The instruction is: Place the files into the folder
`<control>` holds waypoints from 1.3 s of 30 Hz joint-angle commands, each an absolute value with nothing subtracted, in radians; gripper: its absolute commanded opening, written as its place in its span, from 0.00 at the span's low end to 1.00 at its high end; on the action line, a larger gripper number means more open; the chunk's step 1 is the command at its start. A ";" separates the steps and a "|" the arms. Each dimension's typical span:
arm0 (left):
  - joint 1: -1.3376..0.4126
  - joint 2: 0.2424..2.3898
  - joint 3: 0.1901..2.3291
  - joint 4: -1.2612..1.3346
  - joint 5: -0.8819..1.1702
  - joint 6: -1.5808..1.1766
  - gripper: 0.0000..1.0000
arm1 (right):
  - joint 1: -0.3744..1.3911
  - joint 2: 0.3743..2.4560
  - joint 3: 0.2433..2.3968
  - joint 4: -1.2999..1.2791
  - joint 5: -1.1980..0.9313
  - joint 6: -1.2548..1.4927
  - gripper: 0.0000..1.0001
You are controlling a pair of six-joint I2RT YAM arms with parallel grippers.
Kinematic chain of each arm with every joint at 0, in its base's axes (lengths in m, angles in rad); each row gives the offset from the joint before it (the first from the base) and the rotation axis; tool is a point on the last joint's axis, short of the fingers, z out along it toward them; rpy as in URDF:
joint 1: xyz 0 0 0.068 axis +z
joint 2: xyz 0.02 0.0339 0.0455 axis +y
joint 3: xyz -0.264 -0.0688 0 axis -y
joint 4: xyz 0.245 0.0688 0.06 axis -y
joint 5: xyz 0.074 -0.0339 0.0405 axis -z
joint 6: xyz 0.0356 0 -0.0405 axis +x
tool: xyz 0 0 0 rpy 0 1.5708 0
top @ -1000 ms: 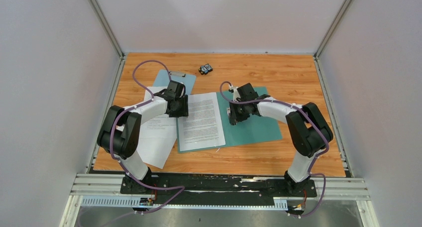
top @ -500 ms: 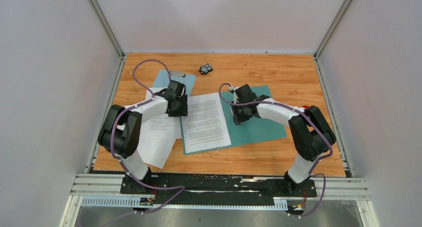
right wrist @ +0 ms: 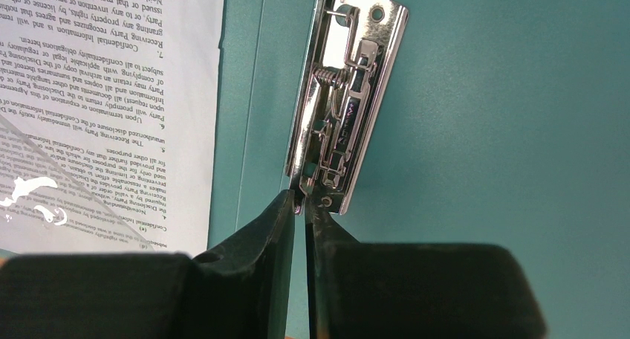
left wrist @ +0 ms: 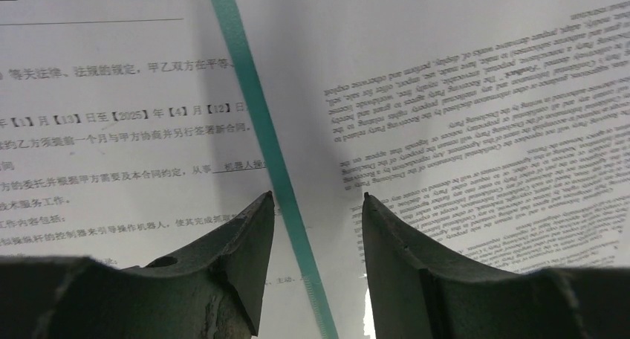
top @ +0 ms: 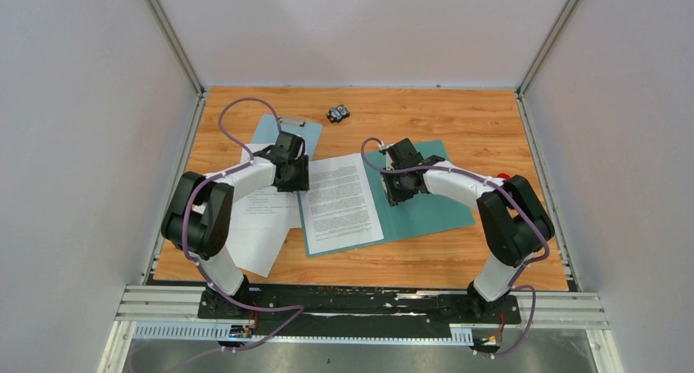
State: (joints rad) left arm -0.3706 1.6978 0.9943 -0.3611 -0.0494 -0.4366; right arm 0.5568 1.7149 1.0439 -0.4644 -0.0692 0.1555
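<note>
And the right hand [right wrist: 299, 199] pinches shut on the folder's [right wrist: 490, 175] metal clip [right wrist: 345, 94]; the left hand [left wrist: 316, 196] hangs open, straddling the folder's edge, files [left wrist: 483, 123] beneath.

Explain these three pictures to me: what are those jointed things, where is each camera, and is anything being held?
Those are two robot arms bolted to a wooden table, each ending in a two-finger gripper. The wide picture looks down from above; the close-ups come from cameras on each wrist. An open teal folder lies on the table with one printed sheet on its left cover. More sheets lie left of it, a pale blue clipboard and a small black object farther back. The left gripper is open over the folder's edge, holding nothing. The right gripper is closed, seemingly pinching the near end of the folder's metal clip.
</note>
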 commanded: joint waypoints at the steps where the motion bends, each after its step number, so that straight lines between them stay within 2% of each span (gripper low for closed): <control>1: -0.384 1.625 1.019 -0.306 0.048 -0.455 0.54 | 0.557 1.723 1.007 -0.432 -0.087 0.154 0.12; 7: -0.448 1.593 1.003 -0.163 0.152 -0.535 0.51 | 0.557 1.723 0.986 -0.416 -0.095 0.161 0.12; 15: -0.519 1.726 1.019 -0.008 0.202 -0.602 0.46 | 0.554 1.713 1.005 -0.415 -0.134 0.159 0.12; 31: -0.519 1.844 1.004 -0.169 0.022 -0.517 0.45 | 0.549 1.722 0.924 -0.444 0.065 0.200 0.11; 39: -0.518 1.871 1.021 -0.198 0.003 -0.510 0.45 | 0.543 1.747 0.931 -0.469 0.117 0.235 0.08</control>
State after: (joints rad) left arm -0.5289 1.8107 1.0256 -0.0883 0.1120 -0.5591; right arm 0.5587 1.6913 0.9699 -0.3672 -0.0254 0.2241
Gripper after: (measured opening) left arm 0.447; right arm 0.096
